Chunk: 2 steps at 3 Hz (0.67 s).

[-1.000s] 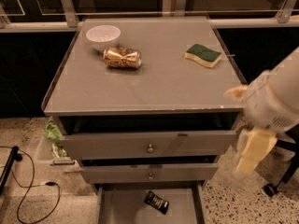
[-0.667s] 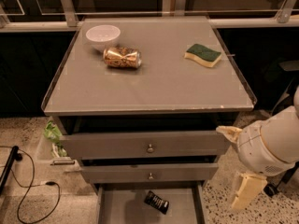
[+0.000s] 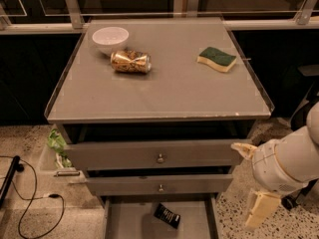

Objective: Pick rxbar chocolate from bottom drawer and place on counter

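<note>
The rxbar chocolate (image 3: pixel 167 215), a small black wrapper bar, lies tilted on the floor of the open bottom drawer (image 3: pixel 129 220) at the frame's lower edge. The counter (image 3: pixel 164 91) is the glossy grey cabinet top above. My gripper (image 3: pixel 243 185) hangs at the lower right, beside the drawer fronts and right of the bar, not touching it. Its cream fingers (image 3: pixel 260 209) stand apart and hold nothing.
On the counter are a white bowl (image 3: pixel 110 38), a gold can (image 3: pixel 130 61) on its side and a green-yellow sponge (image 3: pixel 216 59). Two upper drawers with round knobs (image 3: pixel 160 158) stand slightly pulled out. Cables (image 3: pixel 30 203) and a green-white item (image 3: pixel 57 146) are at the left on the floor.
My arm and gripper have dropped from beside the counter's right edge to the level of the lower drawers. The objects have not moved.
</note>
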Each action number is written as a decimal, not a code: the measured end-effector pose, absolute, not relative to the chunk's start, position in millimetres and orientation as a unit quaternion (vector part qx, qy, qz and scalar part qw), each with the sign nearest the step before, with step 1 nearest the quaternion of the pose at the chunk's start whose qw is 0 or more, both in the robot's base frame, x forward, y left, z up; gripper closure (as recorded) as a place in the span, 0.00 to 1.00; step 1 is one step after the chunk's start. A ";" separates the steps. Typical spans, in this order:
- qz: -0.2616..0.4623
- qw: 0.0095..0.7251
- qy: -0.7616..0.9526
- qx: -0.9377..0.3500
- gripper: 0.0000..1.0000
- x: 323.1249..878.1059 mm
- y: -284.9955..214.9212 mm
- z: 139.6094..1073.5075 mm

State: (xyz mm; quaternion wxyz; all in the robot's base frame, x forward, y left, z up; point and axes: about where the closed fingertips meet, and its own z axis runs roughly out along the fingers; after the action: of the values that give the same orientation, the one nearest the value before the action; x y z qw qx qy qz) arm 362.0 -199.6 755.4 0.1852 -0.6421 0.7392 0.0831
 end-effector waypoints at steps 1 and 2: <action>0.100 0.197 0.745 -0.630 0.00 367.5 -223.4 691.5; 0.115 0.234 0.736 -0.624 0.00 379.1 -243.3 629.2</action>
State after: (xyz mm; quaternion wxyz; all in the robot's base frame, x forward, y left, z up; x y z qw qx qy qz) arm 379.1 -243.3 629.2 0.2339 -0.6243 0.7365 0.1148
